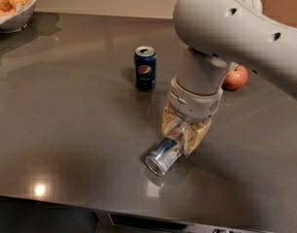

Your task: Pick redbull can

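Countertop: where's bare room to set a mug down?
Free: the wide stretch between the fruit bowl, Pepsi can and front edge. Crowded: centre-right, where the claw is closing around the lying redbull can, with the apple behind.

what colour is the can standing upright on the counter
Dark blue Pepsi can, camera view; the gripper is closing around the lying redbull can.

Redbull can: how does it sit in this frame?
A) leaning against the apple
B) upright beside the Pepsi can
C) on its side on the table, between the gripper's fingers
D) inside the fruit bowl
C: the redbull can lies on its side on the table, silver end toward the camera, with the gripper closing around its far end; the Pepsi can stands upright, apart from it.
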Controlling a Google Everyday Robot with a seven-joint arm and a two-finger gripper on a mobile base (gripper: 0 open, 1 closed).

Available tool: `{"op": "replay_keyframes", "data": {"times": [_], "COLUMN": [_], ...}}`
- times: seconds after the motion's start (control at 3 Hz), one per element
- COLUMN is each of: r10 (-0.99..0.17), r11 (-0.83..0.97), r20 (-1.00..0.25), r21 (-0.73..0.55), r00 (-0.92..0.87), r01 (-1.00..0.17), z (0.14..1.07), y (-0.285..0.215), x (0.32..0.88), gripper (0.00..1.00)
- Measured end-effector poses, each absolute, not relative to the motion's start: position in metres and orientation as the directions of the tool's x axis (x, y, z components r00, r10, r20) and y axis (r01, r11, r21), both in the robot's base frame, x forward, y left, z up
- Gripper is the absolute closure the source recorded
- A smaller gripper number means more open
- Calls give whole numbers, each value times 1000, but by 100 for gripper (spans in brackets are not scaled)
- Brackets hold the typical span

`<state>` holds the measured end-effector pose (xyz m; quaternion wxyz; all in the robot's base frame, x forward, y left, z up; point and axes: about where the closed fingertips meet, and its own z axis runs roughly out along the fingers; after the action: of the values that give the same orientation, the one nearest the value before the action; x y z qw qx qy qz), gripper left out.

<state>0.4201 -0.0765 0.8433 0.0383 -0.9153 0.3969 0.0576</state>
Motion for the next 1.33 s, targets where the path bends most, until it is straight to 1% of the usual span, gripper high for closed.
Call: {"op": "replay_keyframes", "data": {"times": [0.33, 0.67, 1.33], "r10": [-727, -723, -714], "r11": [-672, -665, -634], "r20": [-164, -196, -215], "r21": [-30, -63, -205], "r00": [667, 662, 666], "r01": [-740, -745, -746], "z": [859, 894, 965], "y": [-82, -87, -86], "x": [425, 432, 460], "gripper": [88, 100, 100]}}
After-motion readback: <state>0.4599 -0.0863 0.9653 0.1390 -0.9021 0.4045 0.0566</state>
